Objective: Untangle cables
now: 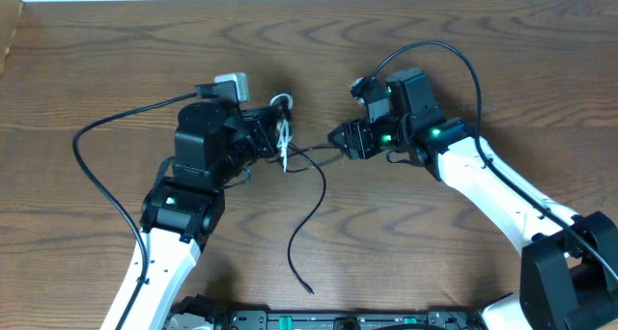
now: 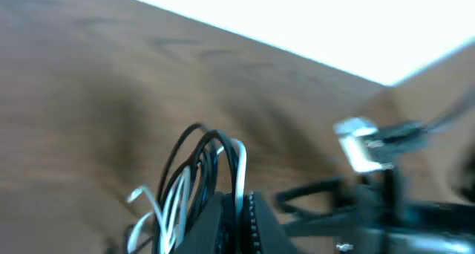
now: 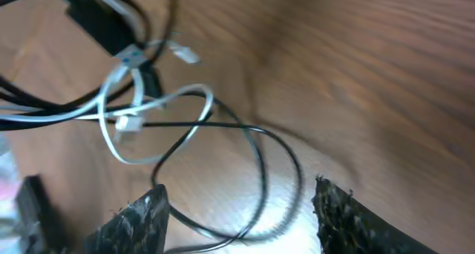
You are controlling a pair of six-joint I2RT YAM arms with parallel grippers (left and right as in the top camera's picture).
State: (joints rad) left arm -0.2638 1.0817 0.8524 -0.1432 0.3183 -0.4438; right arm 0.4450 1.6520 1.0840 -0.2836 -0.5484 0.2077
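— Where do we find the cables (image 1: 283, 127)?

— Near the middle of the counter (image 1: 116, 60). We see a small knot of white and black loops right at the tip of the left arm (image 1: 198, 147). One black cable (image 1: 317, 209) runs out of the knot and trails over the wood toward the robot's side. Its far end lies loose, well apart from both arms.

— Do the left jaws have hold of the knot?

— We think so. The left wrist view is blurred, but the loops (image 2: 204, 161) stand up out of the narrow gap between the dark fingers (image 2: 256, 220), black and white strands together. So we read those jaws as closed on the cables.

— And the right jaws?

— They are spread wide. In the right wrist view we see the two dark fingers (image 3: 137, 224) far apart at the bottom. A slack black loop (image 3: 260, 161) hangs in the air between them, touching neither. Beyond it, white strands (image 3: 159, 105) cross the black ones, and a small white plug (image 3: 126, 123) sits in the crossing.

— How do the two arms stand to each other?

— From above, the right arm (image 1: 483, 171) reaches in from the right, its tip just beside the knot and facing the left arm's tip. A thin black strand (image 1: 311, 152) lies between the two tips.

— Can we count the cables?

— We cannot, because the strands overlap too much at the knot.
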